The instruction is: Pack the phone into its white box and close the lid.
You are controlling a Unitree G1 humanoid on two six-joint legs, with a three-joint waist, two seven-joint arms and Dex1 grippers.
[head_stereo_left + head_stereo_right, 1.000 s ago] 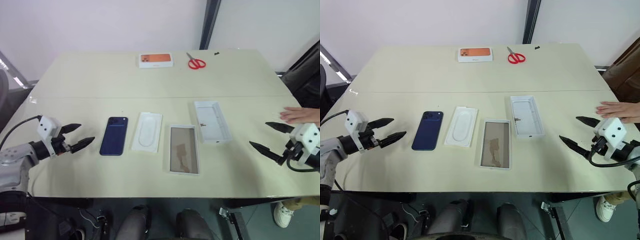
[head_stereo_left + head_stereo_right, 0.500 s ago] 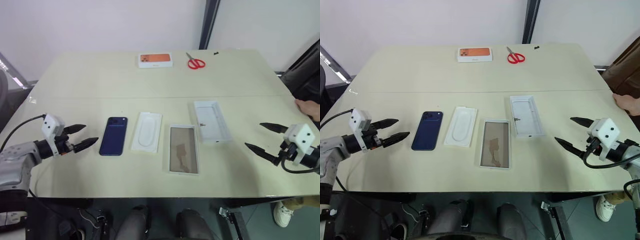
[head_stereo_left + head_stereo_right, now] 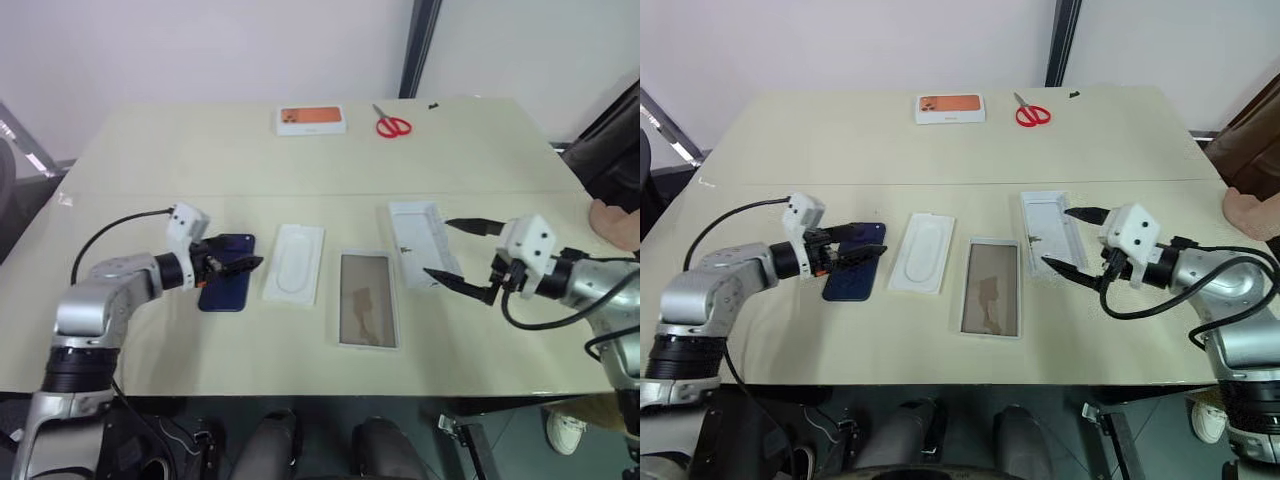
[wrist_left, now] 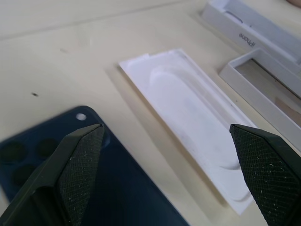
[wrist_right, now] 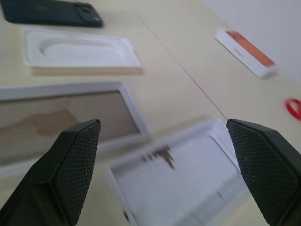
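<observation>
The dark navy phone (image 3: 227,280) lies flat on the table, back up. My left gripper (image 3: 236,264) hovers open right over its upper part, fingers pointing toward the flat white insert (image 3: 295,262). The white box (image 3: 367,299) with its brownish floor lies open at the middle. To its right the lid (image 3: 423,240) rests inside up. My right gripper (image 3: 456,252) stands open at the lid's right edge, one finger on each side of its near end. In the left wrist view the phone (image 4: 70,188) lies below the fingers. Nothing is held.
An orange-topped white box (image 3: 312,120) and red scissors (image 3: 393,126) lie at the table's far edge. A person's hand (image 3: 616,220) rests at the right edge of the table, beyond my right arm.
Both arms swung inward: the left gripper moved from the table's left side to over the phone, the right from the right edge to the lid. The person's hand drew back.
</observation>
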